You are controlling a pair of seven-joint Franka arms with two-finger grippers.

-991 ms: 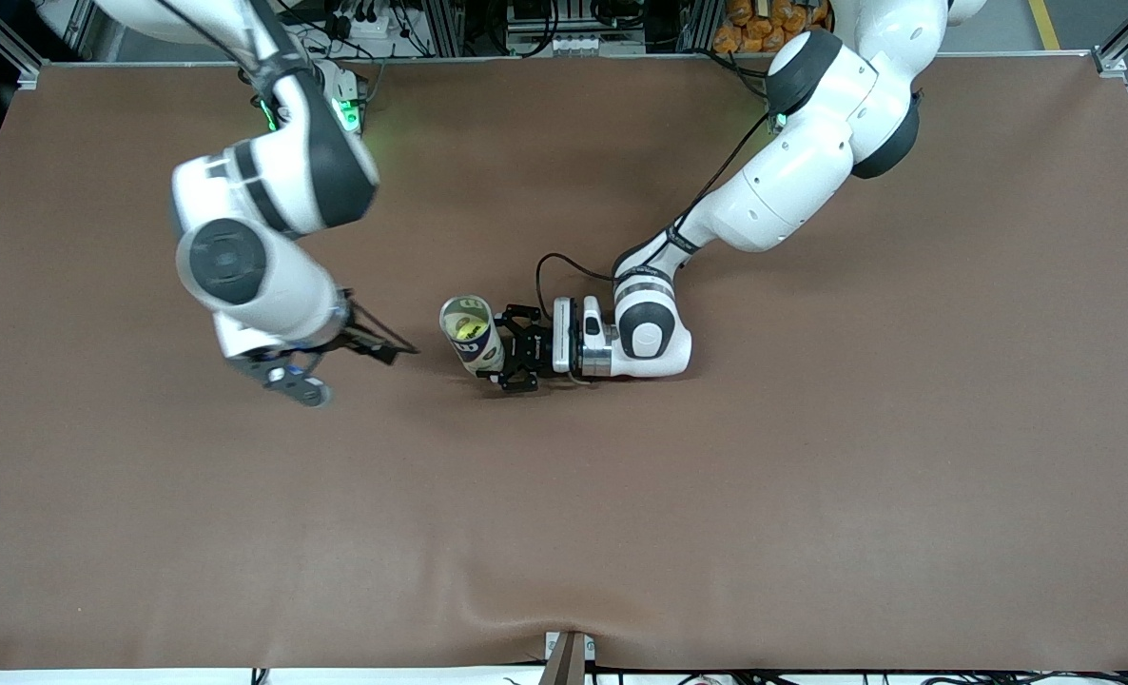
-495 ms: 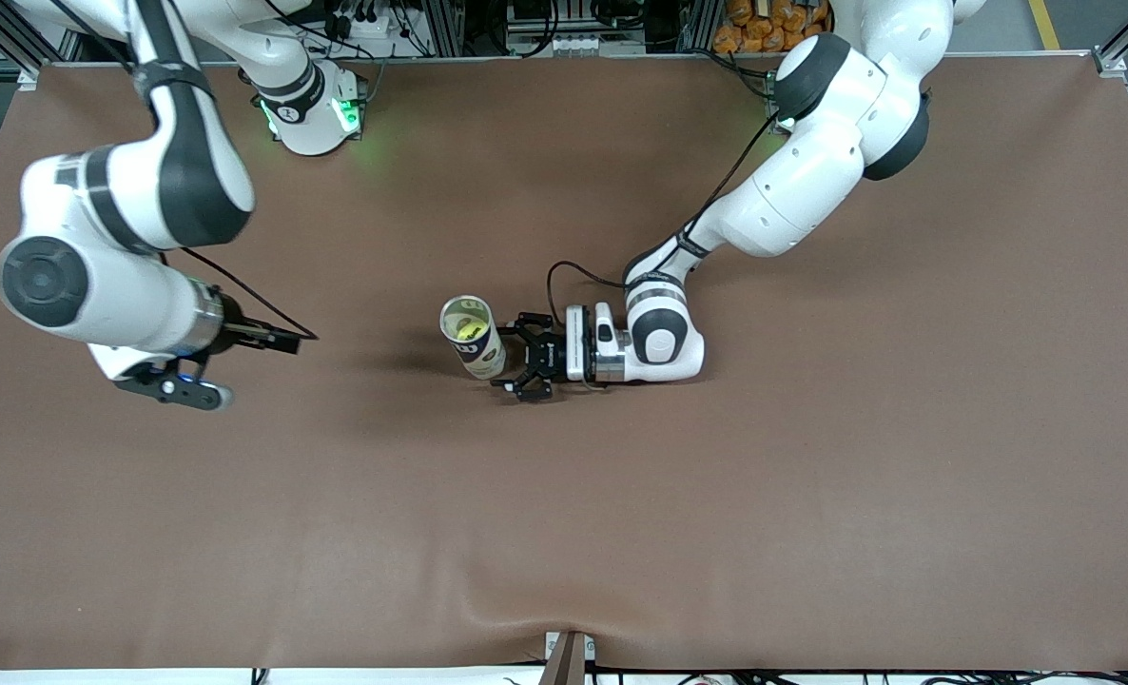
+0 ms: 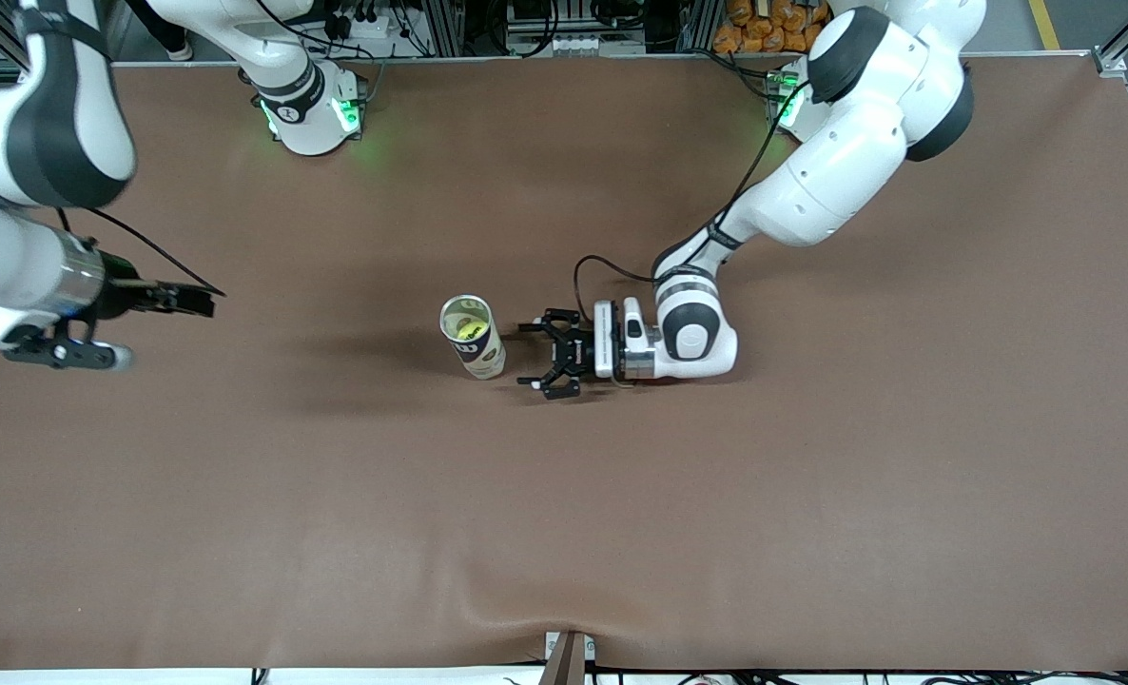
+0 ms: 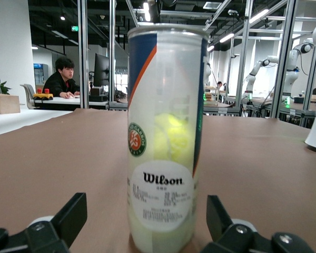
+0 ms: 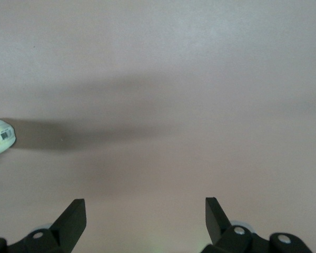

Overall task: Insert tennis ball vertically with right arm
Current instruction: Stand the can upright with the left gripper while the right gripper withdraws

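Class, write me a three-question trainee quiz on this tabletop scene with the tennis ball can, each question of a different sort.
1. True or false: the tennis ball can stands upright.
2. What lies inside it? A) tennis ball B) cup C) nothing
3. Fill in: the left end effector is ____, beside the can, not touching it.

Key: 1 true. 2 A, a tennis ball. 3 open. The right end effector, also open, is over the right arm's end of the table.
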